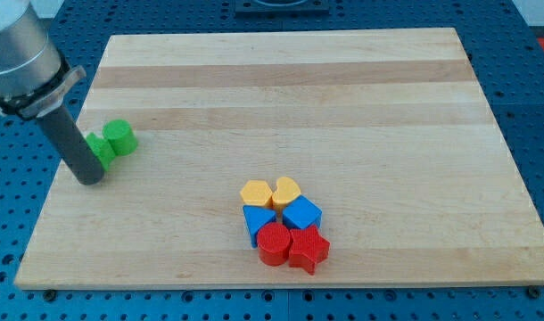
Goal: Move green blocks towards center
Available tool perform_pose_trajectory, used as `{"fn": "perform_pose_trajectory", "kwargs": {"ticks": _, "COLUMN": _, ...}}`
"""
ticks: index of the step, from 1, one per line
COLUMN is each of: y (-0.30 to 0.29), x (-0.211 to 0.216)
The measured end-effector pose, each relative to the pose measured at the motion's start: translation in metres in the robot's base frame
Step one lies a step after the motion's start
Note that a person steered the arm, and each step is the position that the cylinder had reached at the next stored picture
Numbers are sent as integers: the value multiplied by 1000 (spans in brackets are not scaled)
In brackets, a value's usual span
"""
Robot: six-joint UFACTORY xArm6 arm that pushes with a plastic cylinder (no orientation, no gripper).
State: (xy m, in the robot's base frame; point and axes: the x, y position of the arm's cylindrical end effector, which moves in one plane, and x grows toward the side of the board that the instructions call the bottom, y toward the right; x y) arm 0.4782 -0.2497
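Observation:
Two green blocks sit near the board's left edge. A green cylinder stands upright, and a second green block of unclear shape touches it on its lower left. My tip rests on the board just left of and below that second green block, with the dark rod covering part of it. The rod looks to be touching the block.
A cluster of blocks lies at the lower middle of the wooden board: a yellow block, a yellow heart, two blue blocks, a red cylinder and a red star.

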Motion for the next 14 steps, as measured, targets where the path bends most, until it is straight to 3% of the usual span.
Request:
{"fn": "perform_pose_trajectory", "kwargs": {"ticks": 1, "y": 0, "x": -14}}
{"fn": "perform_pose_trajectory", "kwargs": {"ticks": 3, "y": -29, "x": 26}}
{"fn": "perform_pose_trajectory", "kwargs": {"ticks": 4, "y": -55, "x": 24}}
{"fn": "perform_pose_trajectory", "kwargs": {"ticks": 6, "y": -55, "x": -32}}
{"fn": "perform_pose_trajectory", "kwargs": {"ticks": 8, "y": -41, "x": -47}}
{"fn": "perform_pose_trajectory", "kwargs": {"ticks": 11, "y": 35, "x": -124}}
{"fn": "perform_pose_trajectory", "kwargs": {"ticks": 14, "y": -42, "x": -99}}
